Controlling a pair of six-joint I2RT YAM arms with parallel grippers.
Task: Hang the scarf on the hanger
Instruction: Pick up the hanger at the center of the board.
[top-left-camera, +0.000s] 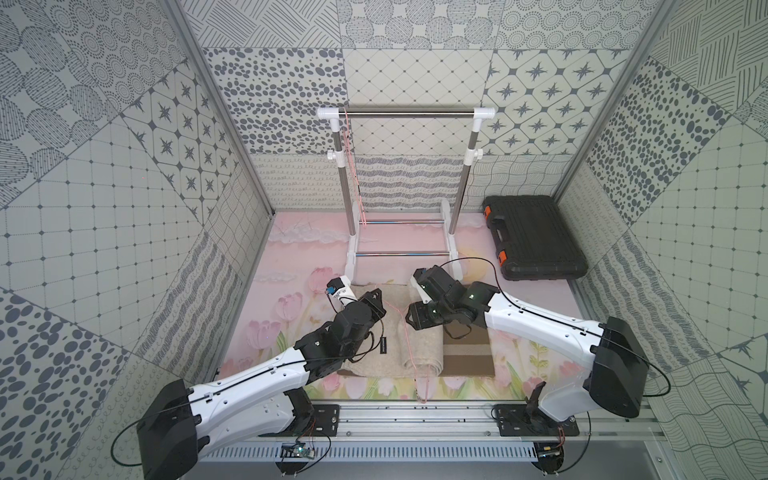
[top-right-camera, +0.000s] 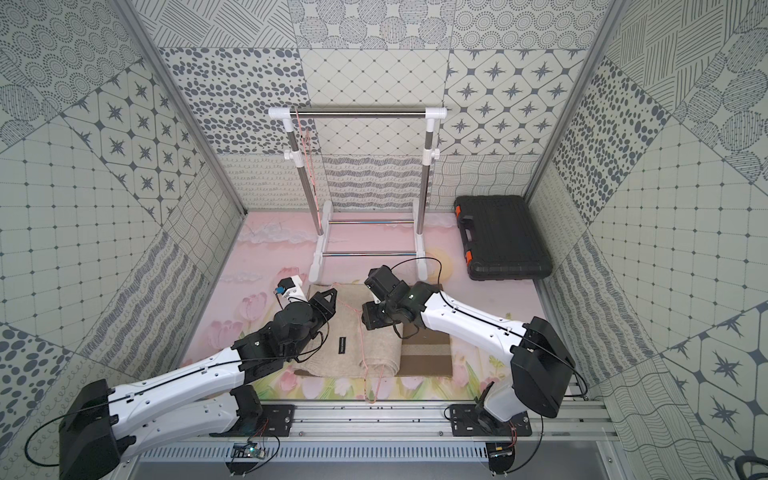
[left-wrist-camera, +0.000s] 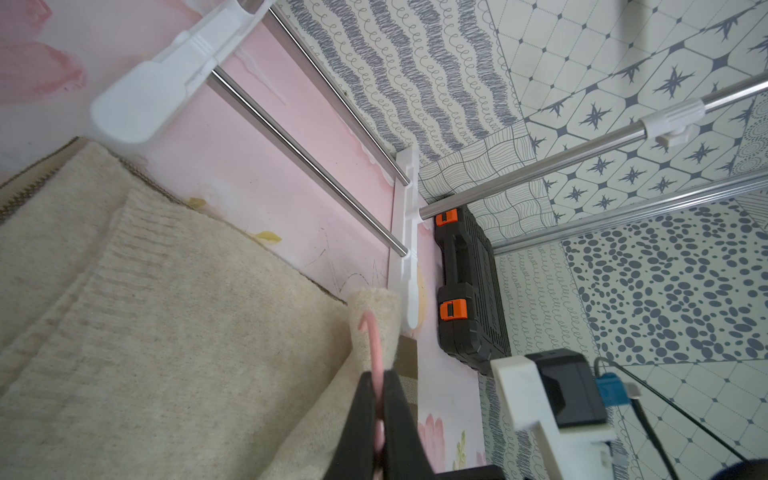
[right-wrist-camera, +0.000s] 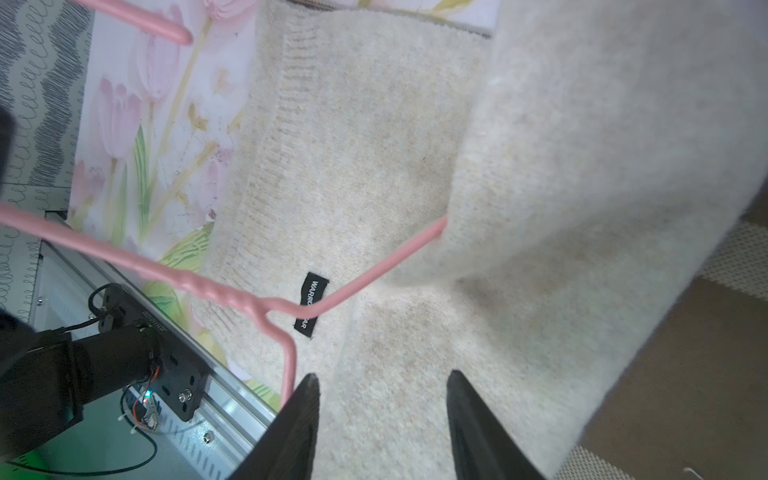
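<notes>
**A:** What are the left jaws doing?

**B:** They are clenching on the pink wire of the hanger (left-wrist-camera: 375, 357), just short of a bend. A cream flap of the scarf (left-wrist-camera: 166, 311) is lying behind that bend, right past the tips.

**A:** And the right jaws?

**B:** They are standing apart, released, gripping nothing. Scarf is lying directly under the gap, and the hanger's twisted neck (right-wrist-camera: 216, 286) is running just to one side.

**A:** Which step is in hand, then?

**B:** I am reading it as the draping. Beyond the right jaws the wire is vanishing under a thick fold of knit, so part of the scarf is already lying over one hanger arm. The rest is sprawling flat.

**A:** What is the next move calling for?

**B:** Probably the right jaws are needing to close on loose knit and draw it across the wire while the left ones are steadying the hanger. The wire is thin and the knit bulky, so it may be sliding off.

**A:** How is the scarf looking?

**B:** Cream, fuzzy, ribbed along one edge and carrying a small black label (right-wrist-camera: 311, 305). It is lying between the two jaws, partly on a brown mat (top-left-camera: 467, 357) on the counter (top-left-camera: 299, 257), well short of the rack (top-left-camera: 409, 113).
</notes>
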